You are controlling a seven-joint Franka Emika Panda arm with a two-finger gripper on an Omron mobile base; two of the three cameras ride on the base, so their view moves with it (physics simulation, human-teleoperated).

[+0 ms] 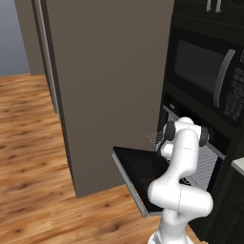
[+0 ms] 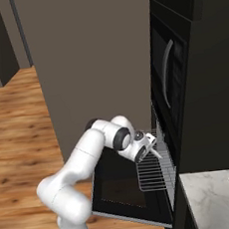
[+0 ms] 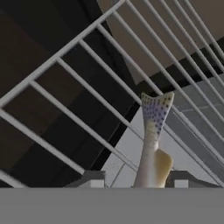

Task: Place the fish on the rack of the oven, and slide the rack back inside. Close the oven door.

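Note:
The oven stands open, its black door folded down flat. The wire rack is pulled out over the door. My gripper hovers just above the rack's outer part. In the hand view the pale speckled fish reaches from between my fingertips out over the rack wires, tail fin away from the hand. My gripper is open, its jaws wider than the fish's body, with a gap on the left side. A whitish sliver of the fish pokes out below the hand.
A black microwave sits right above the oven. A tall brown cabinet wall stands close on the left of the door. The door's silver bar handle runs along its outer edge. A white counter lies to the right, wooden floor to the left.

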